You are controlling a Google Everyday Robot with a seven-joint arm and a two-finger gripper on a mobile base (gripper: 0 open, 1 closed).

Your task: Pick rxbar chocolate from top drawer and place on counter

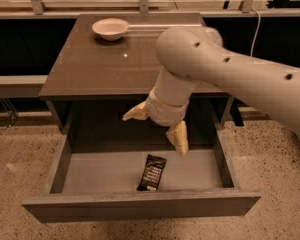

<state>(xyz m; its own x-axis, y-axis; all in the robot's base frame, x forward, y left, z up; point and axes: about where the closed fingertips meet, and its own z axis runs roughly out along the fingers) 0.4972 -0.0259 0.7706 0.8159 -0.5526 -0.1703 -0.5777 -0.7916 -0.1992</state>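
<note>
The rxbar chocolate (151, 172), a small black wrapper with white text, lies flat on the pale floor of the open top drawer (140, 207), near its front middle. My gripper (157, 126) hangs over the drawer's back half, just above and slightly behind the bar, not touching it. Its two tan fingers (179, 138) are spread wide apart and hold nothing. The glossy brown-grey counter (100, 64) tops the cabinet behind the drawer; my thick white arm crosses over its right part.
A white bowl (110, 28) stands at the back left of the counter. A speckled floor (20, 169) surrounds the cabinet. A low bench (15, 84) runs along the left, with rails and dark panels behind.
</note>
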